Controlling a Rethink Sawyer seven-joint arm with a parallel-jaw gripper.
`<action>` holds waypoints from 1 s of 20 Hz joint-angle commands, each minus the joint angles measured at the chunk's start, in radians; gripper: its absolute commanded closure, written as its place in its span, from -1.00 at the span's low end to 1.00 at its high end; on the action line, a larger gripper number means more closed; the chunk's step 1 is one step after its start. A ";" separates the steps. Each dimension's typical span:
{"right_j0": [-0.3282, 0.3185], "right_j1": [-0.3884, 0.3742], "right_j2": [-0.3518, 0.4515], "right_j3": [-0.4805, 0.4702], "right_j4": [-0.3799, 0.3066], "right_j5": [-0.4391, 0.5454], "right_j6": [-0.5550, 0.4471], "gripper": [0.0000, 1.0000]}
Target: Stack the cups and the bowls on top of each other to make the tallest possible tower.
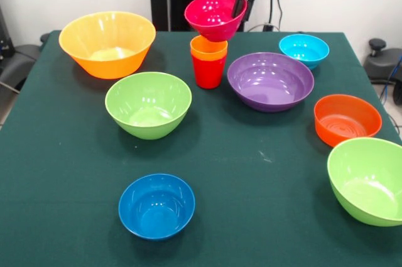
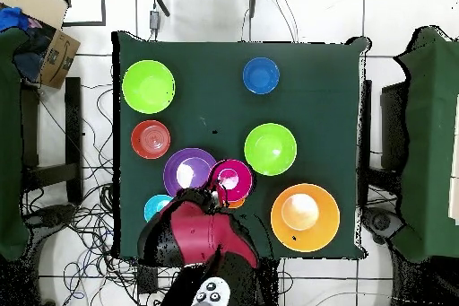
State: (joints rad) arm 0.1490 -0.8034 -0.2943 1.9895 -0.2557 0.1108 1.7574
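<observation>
A small pink bowl [image 1: 212, 14] hangs tilted right over the tower, an orange cup [image 1: 208, 47] nested in a red cup [image 1: 208, 73]. The bowl's base is at the orange cup's rim; whether they touch I cannot tell. My gripper [image 1: 242, 13] is shut on the pink bowl's right rim, one finger inside and one outside. From overhead the pink bowl [image 2: 230, 179] covers the cups, with the gripper [image 2: 218, 196] at its edge. Loose on the green cloth lie the purple bowl [image 1: 270, 80], a lime green bowl [image 1: 148, 103] and the dark blue bowl [image 1: 156, 206].
The large yellow-orange bowl [image 1: 107, 43] stands at the back left, the light blue bowl [image 1: 304, 49] at the back right. The orange bowl [image 1: 347, 119] and a second lime green bowl [image 1: 367, 180] sit along the right edge. A cardboard box [image 2: 49, 47] lies off the table.
</observation>
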 commanded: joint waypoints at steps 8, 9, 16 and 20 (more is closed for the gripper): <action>-0.369 -0.142 0.432 0.169 -0.133 0.060 -0.046 1.00; -0.363 -0.143 0.427 0.165 -0.141 0.064 -0.042 1.00; -0.323 -0.149 0.403 0.146 -0.163 0.085 -0.015 1.00; -0.310 -0.171 0.397 0.149 -0.159 0.106 -0.005 1.00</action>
State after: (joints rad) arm -0.1891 -0.9618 0.0012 2.0897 -0.3498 0.1108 1.7574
